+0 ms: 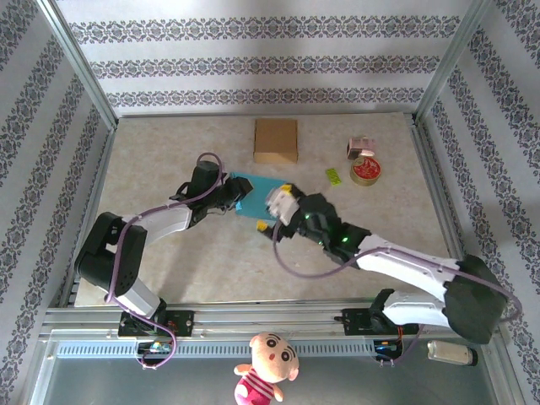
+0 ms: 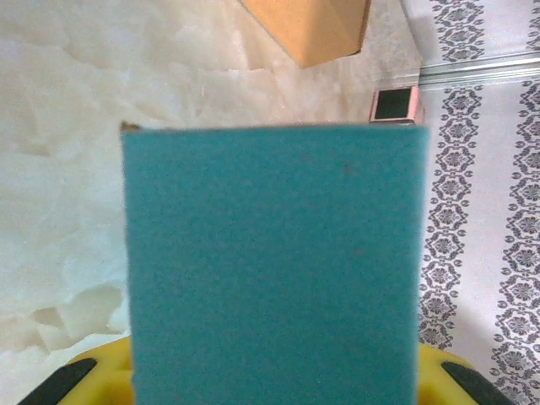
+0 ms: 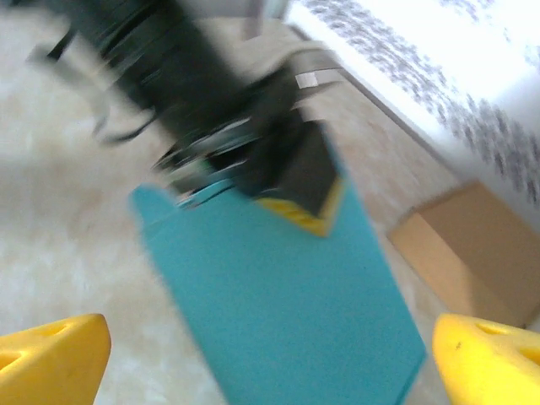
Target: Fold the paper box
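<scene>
Patterned wallpaper closes in three sides of a pale, marbled table (image 1: 169,169), and the teal paper box (image 1: 253,194) is held above about mid-table, a little left of centre, looking like a flat sheet. My left gripper (image 1: 236,196) comes at it from the left and is clamped on its left edge. In my left wrist view the teal panel rises between my yellow pads and covers most of the frame. From my right wrist the same grip shows as a dark jaw with a yellow pad pressed on top of the sheet's far end, though that view is blurred. The sheet is raised off the table. My right gripper (image 1: 272,211) is just beside the box's right, near edge with its jaws spread wide. My right fingers (image 3: 51,359) stand well apart at the two lower corners of the wrist view, and the teal surface lies between them with neither finger touching it. A brown cardboard box (image 1: 276,140) lies farther back, apart from the teal one. To the far right are a small pink box (image 1: 361,147), a round red tin (image 1: 366,171) and a small yellow-green packet (image 1: 333,175). A doll (image 1: 266,367) lies off the table's near edge.
</scene>
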